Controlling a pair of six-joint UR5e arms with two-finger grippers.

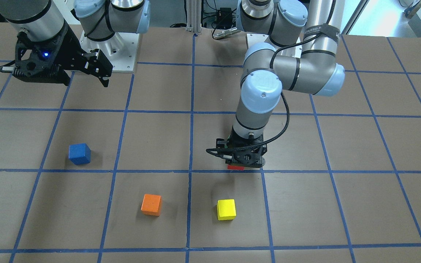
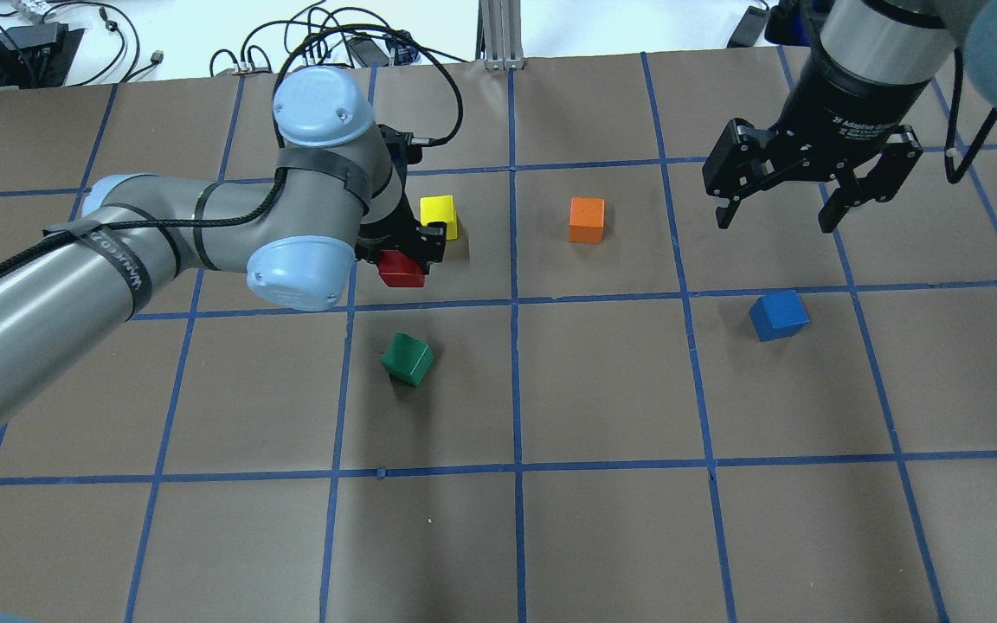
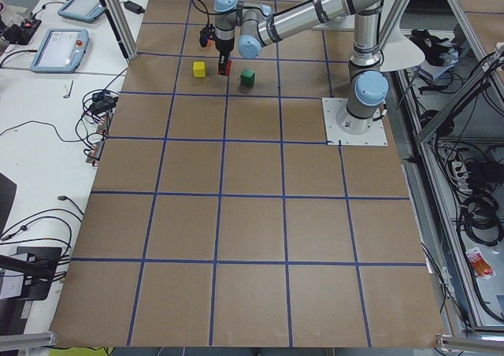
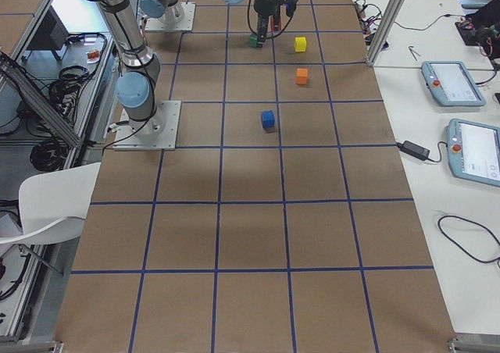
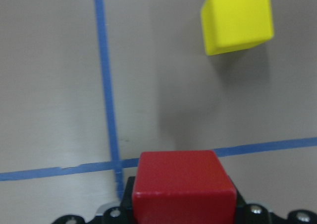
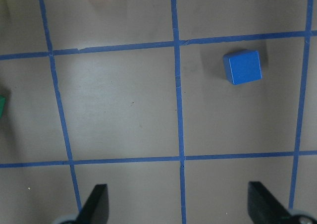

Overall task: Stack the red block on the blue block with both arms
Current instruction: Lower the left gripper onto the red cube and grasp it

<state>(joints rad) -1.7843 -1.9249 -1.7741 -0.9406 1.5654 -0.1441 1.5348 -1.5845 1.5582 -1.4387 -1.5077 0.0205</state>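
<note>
The left gripper point(image 2: 412, 253) has its fingers point(image 2: 434, 242) clamped on the red block point(image 5: 183, 187). The wrist view shows the cube seated between them, with a shadow on the desk point(image 2: 602, 389) beyond it, and it is lifted well clear of the surface. The right gripper point(image 2: 775, 218) hangs above the desk with its fingers point(image 6: 96, 204) wide apart and nothing between them. The blue block point(image 2: 778, 315) sits alone just farther from the robot than that gripper.

The first risk is the neighbours. The yellow block point(image 2: 440, 215) stands just beside the left fingers and the green block point(image 2: 408, 358) is near, so a low sideways departure could knock either one. The orange block point(image 2: 587, 219) lies roughly along the way toward the blue one (a carry at too little height would clip it).

The second risk is the transfer. The blue block is well apart from the left arm, so a hand-over seems likely. If the right fingers close before the cube is centred, or the left ones let go early, it drops.

Last, the blue block is turned slightly against the grid lines. A red cube set down square to the lines would overhang the corners and might tip or nudge the blue one.
</note>
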